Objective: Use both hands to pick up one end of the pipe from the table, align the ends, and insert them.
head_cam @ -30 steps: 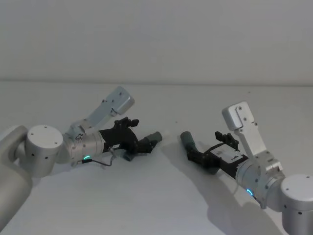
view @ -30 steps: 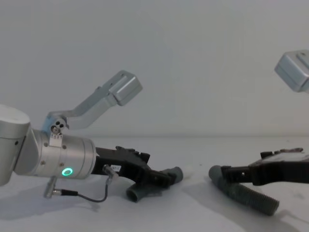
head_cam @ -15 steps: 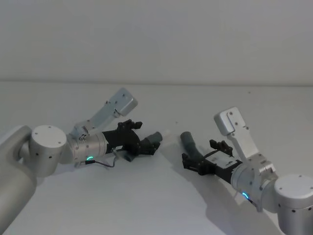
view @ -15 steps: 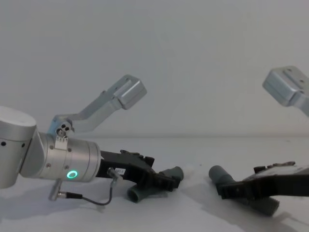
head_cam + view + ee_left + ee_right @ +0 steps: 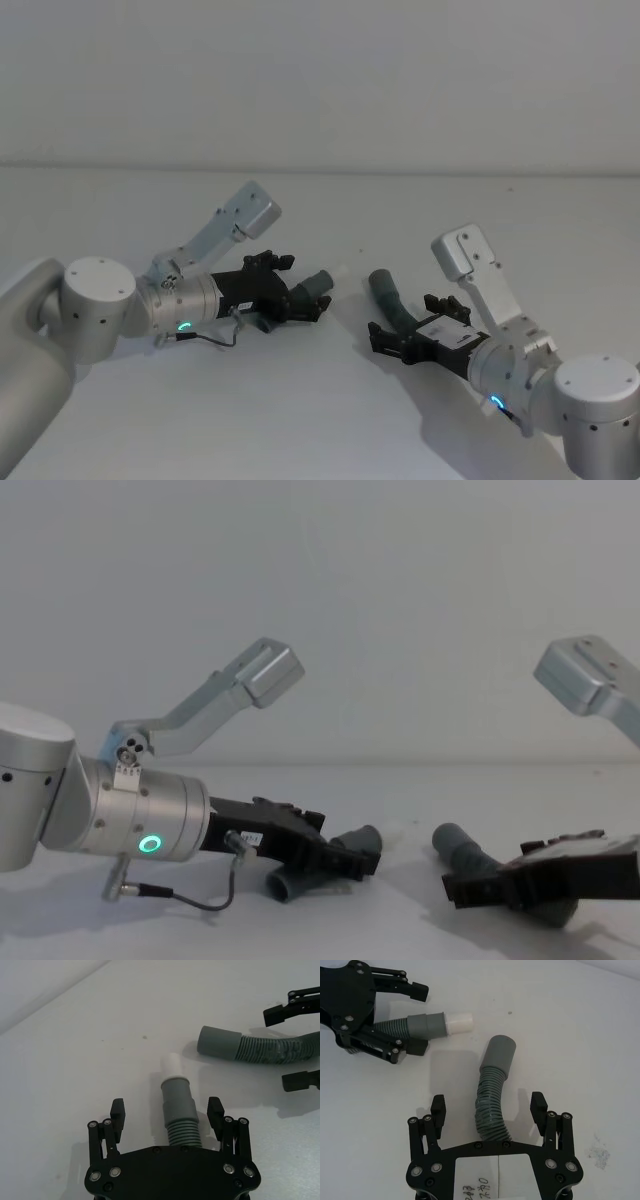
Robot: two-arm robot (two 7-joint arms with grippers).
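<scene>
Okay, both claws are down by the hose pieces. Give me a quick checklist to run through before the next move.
1. Left claw open and straddling the tipped hose piece: ok.
2. Right claw open and straddling the socket hose piece: ok.
3. Pieces gripped: not ok; both lie on the table with the fingers apart from them.
4. Whitish tip sticking out clear of the left claw: ok.
5. Tip lined up with the socket cuff: not ok; the ends are apart and at an angle.
6. Fingers low enough to catch the hoses: cannot tell.
</scene>
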